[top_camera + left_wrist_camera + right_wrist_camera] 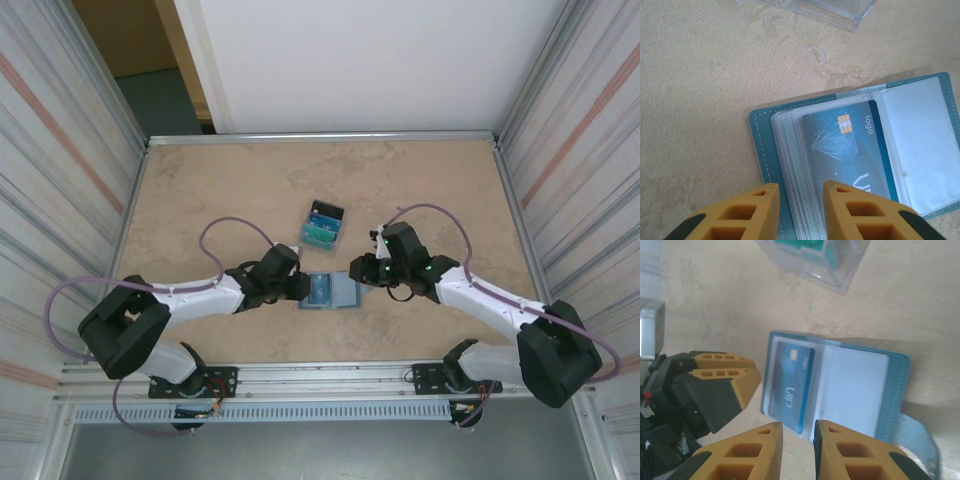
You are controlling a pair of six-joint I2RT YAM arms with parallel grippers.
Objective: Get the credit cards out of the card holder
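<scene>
Right, the card holder lies open and flat, low in the middle of the overhead frame, with one blue credit card sleeved in its left half. The left gripper sits just beside that half, a little apart and holding nothing. The right gripper hangs by the bare half, its gap narrow, empty too. In the left wrist view the card runs lengthwise down the frame towards the yellow fingers. I'd say the left arm is the nearer one.
</scene>
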